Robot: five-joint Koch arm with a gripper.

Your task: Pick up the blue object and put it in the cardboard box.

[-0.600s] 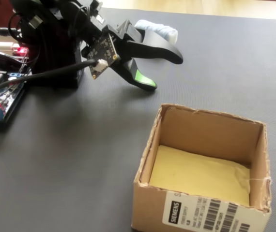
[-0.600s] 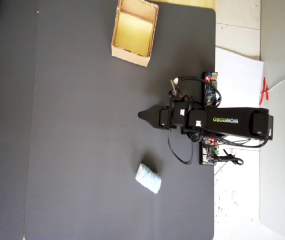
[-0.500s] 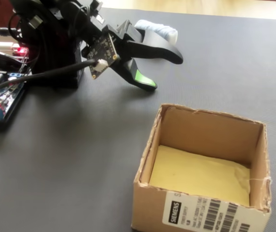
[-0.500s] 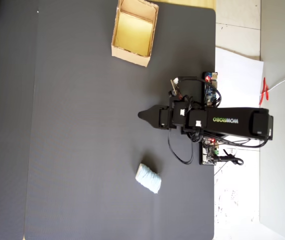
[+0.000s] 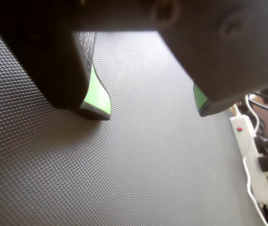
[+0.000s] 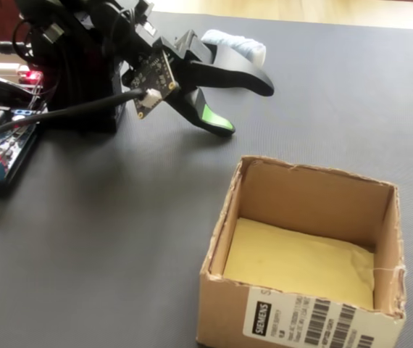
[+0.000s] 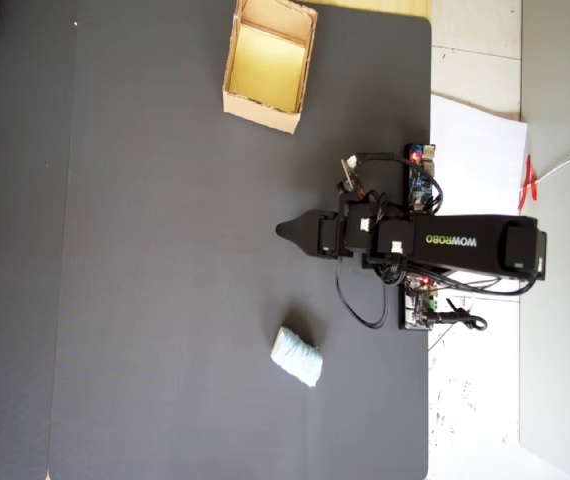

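Overhead view: end effector [image 7: 287,230] spread empty mid-table [image 7: 145,300]; the blue lump [image 7: 296,356] toward one edge may roll if nudged, missing the box [image 7: 268,109].

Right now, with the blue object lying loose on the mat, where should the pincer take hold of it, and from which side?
Probably across the middle of the blue object, from straight above. In the overhead view it lies flat as a short roll, slanted on the mat, with open space all round. The open pincer would likely close best across its narrow width, turned to match the slant.
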